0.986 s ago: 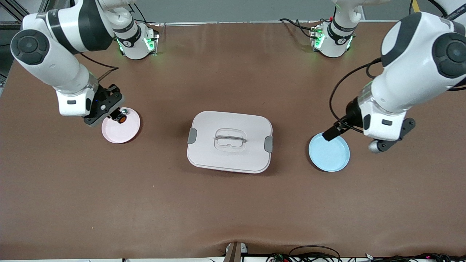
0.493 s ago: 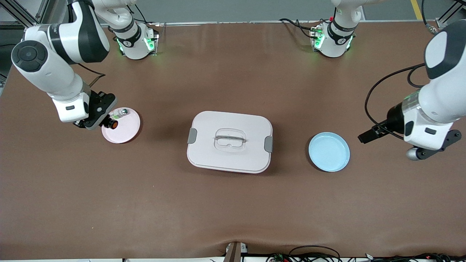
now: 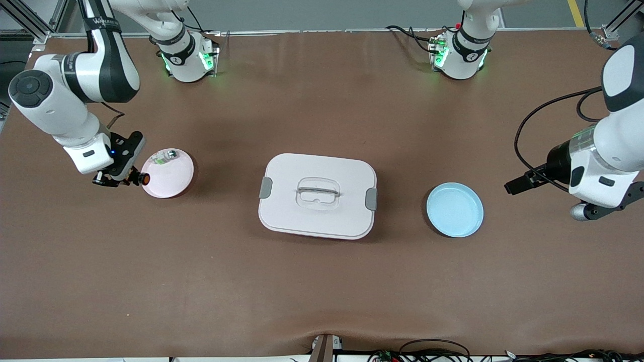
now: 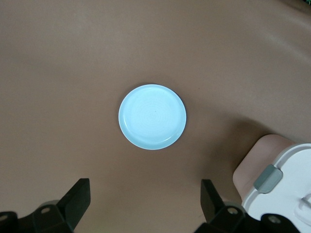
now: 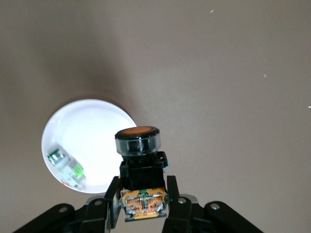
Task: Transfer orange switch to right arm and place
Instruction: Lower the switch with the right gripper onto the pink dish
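Right end effector (image 5: 143, 206) (shut) grips orange switch (image 5: 139, 160).

High front camera facing robots, wrist cameras looking down, both plates shared

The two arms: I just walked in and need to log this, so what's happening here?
The right end effector is shut on the orange switch, holding it at the edge of the pink plate, where a clear-and-green part lies. The left end effector is open, up above the table past the blue plate. A white lidded box sits between the plates.
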